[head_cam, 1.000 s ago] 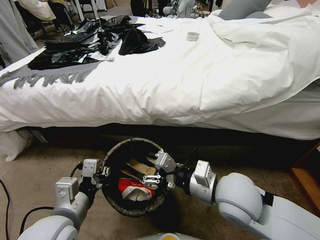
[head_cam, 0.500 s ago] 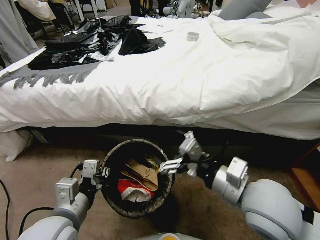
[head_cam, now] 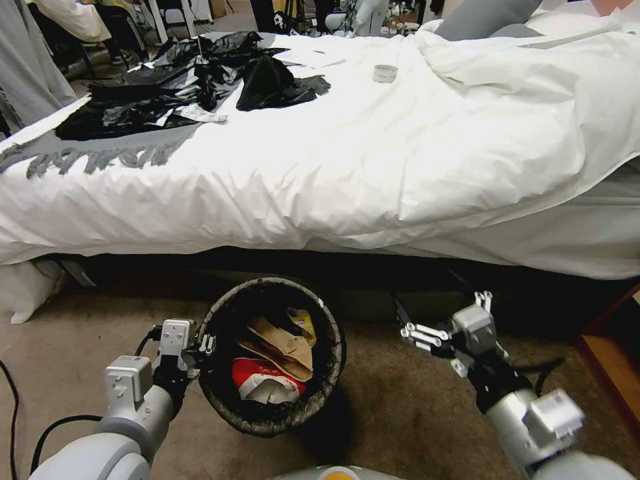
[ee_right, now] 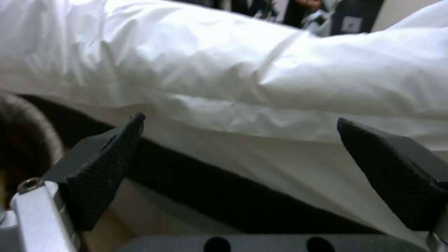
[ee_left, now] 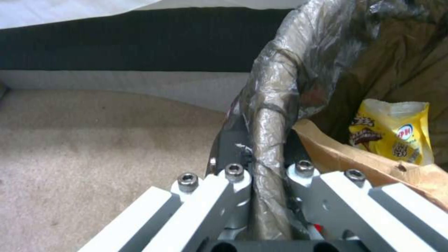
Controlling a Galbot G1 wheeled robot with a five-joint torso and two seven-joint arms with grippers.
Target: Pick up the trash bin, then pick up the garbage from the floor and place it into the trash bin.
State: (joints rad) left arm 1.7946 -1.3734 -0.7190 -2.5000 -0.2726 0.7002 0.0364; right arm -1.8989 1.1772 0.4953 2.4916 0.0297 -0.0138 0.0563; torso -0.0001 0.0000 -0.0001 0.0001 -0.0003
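Trash bin (head_cam: 270, 427) on carpet near the bed (head_cam: 373, 167), garbage (head_cam: 270, 373) inside; left gripper (head_cam: 203, 347) at its left rim, right gripper (head_cam: 410, 320) spread empty to its right. Left wrist: jaws clamp the lined rim (ee_left: 268, 140). Right wrist: pads (ee_right: 105, 168) wide apart.

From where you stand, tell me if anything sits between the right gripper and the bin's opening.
Nothing visible does. The right gripper hangs open beside the trash bin, with bare carpet between them. The left gripper is clamped on the left rim.
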